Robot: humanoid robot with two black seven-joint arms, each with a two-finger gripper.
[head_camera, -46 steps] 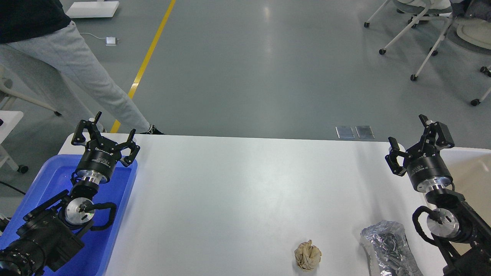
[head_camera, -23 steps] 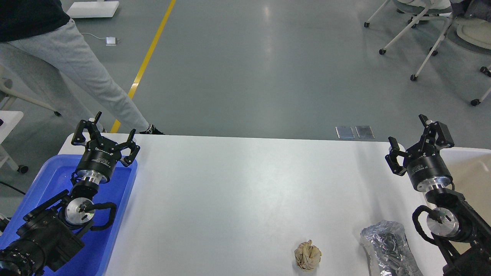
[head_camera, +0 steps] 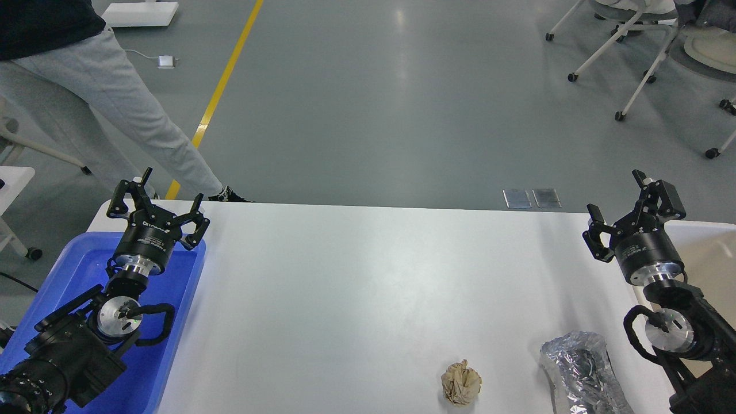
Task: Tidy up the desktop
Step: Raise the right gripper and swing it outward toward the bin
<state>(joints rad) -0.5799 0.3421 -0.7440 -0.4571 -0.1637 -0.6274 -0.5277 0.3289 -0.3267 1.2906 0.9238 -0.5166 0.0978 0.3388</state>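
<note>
The desktop [head_camera: 356,287] is a wide glossy white tabletop. A crumpled brown paper ball [head_camera: 460,383] lies near its front edge, right of centre. A crinkled silver foil bag [head_camera: 583,374] lies further right, at the front. My left gripper [head_camera: 170,187] is open and empty, held above the far end of the blue tray. My right gripper [head_camera: 616,194] is open and empty, held over the desktop's far right corner, well behind the foil bag.
A blue plastic tray [head_camera: 178,322] sits on the left under my left arm. A beige bin with a white rim [head_camera: 710,253] sits at the right. A person's leg [head_camera: 126,109] stands beyond the far left corner. Wheeled chairs [head_camera: 644,52] stand far right.
My right gripper has shifted slightly to the right. The person's leg has moved a little. The left arm and the objects have not moved.
</note>
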